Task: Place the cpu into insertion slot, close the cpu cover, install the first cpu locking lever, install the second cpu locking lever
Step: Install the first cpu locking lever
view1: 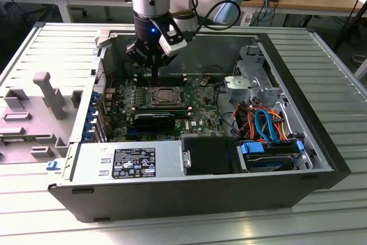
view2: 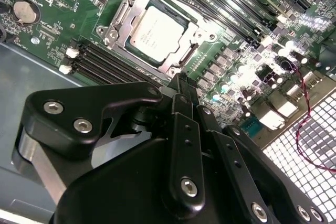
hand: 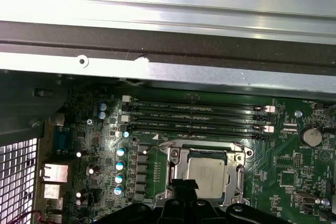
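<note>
The cpu [view2: 156,31] [hand: 206,174], a flat silver-grey square, lies in the insertion slot [view1: 166,96] on the green board. The cpu cover [view2: 119,18] [hand: 175,170], a metal frame with a square window, lies flat around the chip. My gripper [view1: 156,76] hangs over the far edge of the slot, between it and the memory slots. In both wrist views its black fingertips [view2: 178,81] [hand: 184,184] stand pressed together with nothing between them, just off the cover's edge. I cannot tell whether they touch the board or a lever.
Long black memory slots [hand: 194,116] [view2: 105,59] run beside the socket. A black block [view1: 155,121] lies in front of it. The power supply [view1: 129,162], coloured cables [view1: 264,124] and a drive cage [view1: 252,78] crowd the case. The case wall [hand: 168,51] is close behind.
</note>
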Available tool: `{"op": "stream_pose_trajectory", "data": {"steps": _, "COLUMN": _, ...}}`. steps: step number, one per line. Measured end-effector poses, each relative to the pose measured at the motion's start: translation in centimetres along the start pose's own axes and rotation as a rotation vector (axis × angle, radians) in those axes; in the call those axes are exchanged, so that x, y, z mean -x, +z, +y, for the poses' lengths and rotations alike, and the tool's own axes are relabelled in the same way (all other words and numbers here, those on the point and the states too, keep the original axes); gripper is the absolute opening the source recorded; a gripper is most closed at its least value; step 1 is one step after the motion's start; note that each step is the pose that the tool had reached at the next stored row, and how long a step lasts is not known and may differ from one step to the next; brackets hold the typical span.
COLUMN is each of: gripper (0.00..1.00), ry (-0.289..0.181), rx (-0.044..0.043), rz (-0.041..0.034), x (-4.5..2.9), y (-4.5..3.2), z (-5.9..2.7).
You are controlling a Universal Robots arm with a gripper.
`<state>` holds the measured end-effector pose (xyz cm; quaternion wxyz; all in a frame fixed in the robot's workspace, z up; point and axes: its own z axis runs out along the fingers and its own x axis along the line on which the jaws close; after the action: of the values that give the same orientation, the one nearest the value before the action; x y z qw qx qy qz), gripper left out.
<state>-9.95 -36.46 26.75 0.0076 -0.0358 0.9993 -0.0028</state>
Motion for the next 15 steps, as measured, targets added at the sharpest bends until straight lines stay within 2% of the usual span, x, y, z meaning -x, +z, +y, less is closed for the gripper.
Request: {"op": "stream_pose_trajectory", "data": {"steps": 15, "gripper": 0.11, "ry": 0.0, "rx": -0.0001, "rz": 0.0, "x": -1.43, "y": -0.01, "z": 0.1}}
